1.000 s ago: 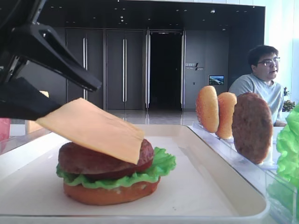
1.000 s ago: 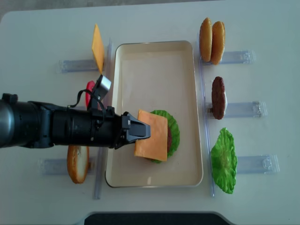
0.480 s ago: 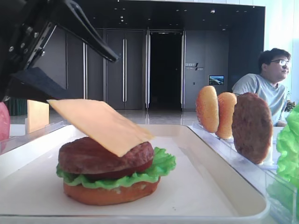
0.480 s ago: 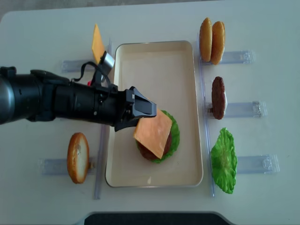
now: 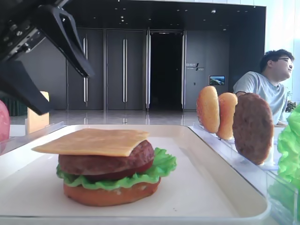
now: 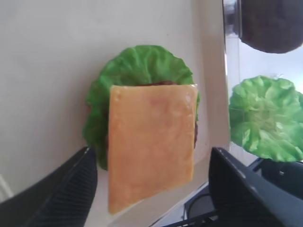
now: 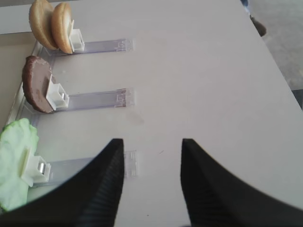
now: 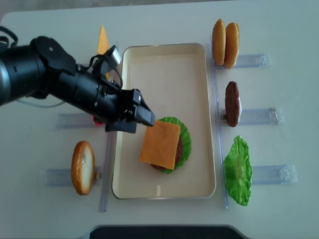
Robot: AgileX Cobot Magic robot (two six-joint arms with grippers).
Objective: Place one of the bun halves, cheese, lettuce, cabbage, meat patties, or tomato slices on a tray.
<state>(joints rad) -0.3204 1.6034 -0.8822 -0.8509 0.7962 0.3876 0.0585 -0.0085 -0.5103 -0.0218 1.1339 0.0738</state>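
The cheese (image 8: 160, 144) lies flat on top of a stack on the cream tray (image 8: 164, 74): bun base (image 5: 112, 194), lettuce (image 5: 161, 168), brown patty (image 5: 108, 161). In the low view the cheese (image 5: 91, 141) overhangs the patty to the left. My left gripper (image 8: 142, 119) is open, just left of the stack and above it, touching nothing. From the left wrist the cheese (image 6: 151, 142) sits between the spread fingers (image 6: 66, 189). My right gripper (image 7: 152, 142) is open over bare table, holding nothing.
Clear racks flank the tray. On the right stand two bun halves (image 8: 225, 42), a patty (image 8: 232, 103) and a lettuce leaf (image 8: 238, 170). On the left are a bun half (image 8: 82, 167) and an upright cheese slice (image 8: 103, 42). A person (image 5: 267, 79) sits behind.
The left gripper opened and let go of the cheese, which dropped from a tilt to lie flat on the patty. The arm drew back to the left and swung toward the far side.
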